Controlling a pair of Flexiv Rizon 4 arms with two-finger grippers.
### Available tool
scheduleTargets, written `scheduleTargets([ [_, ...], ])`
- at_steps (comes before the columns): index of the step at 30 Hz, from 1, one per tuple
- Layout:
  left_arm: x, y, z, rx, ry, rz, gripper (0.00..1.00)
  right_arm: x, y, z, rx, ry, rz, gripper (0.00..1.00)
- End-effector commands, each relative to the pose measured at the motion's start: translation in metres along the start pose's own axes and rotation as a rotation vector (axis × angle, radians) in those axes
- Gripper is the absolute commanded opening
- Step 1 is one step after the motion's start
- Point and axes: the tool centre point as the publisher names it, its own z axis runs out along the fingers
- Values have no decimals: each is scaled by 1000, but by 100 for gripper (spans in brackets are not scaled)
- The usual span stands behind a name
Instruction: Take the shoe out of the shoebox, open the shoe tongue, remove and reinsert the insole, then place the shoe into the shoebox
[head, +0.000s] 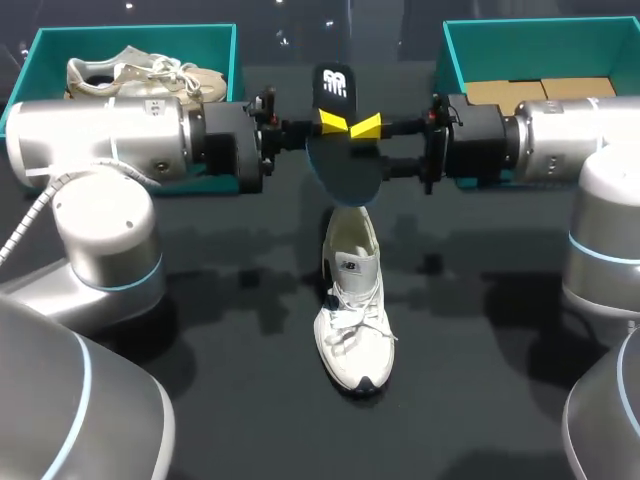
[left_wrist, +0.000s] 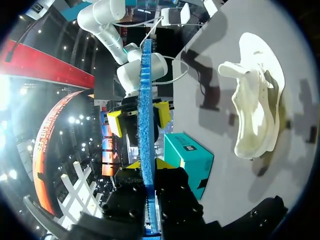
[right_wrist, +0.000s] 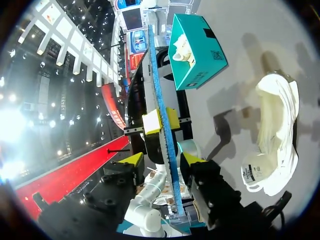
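Two teal shoeboxes stand at the far side of the black tabletop (head: 220, 300). The left shoebox (head: 130, 38) holds a beige sneaker (head: 140, 75), and the right shoebox (head: 540, 45) shows brown card (head: 540, 92) inside.

There are two shoes in all. The second, a white sneaker (head: 355, 320), lies alone near the middle of the tabletop with its toe toward the near side, well apart from both boxes.

There is one insole (head: 345, 165). It hangs in the air just beyond the sneaker's heel, between the two boxes, with its black heel end toward the far side.

There are two arms. The left arm (head: 110, 135) and the right arm (head: 570, 135) stretch level above the far part of the tabletop, coming in from opposite sides with their wrists pointing at each other. Their grippers meet at the insole.

The left gripper (head: 330, 122) has its jaws clamped on the insole. In its wrist view the yellow tips press both faces of the blue edge. The right gripper (head: 366, 126) has its jaws apart. In its wrist view one tip stands on each side of the insole, with a gap showing on both sides.
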Motion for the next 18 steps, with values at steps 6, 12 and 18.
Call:
scheduleTargets([
  [6, -2, 3, 8, 15, -10, -13, 0, -1, 3, 6, 23, 1, -45, 37],
  [12, -3, 3, 8, 28, -23, -24, 0, -1, 4, 6, 26, 11, -63, 31],
  [18, -1, 0, 10, 39, -25, -25, 0, -3, 6, 8, 32, 17, -69, 24],
])
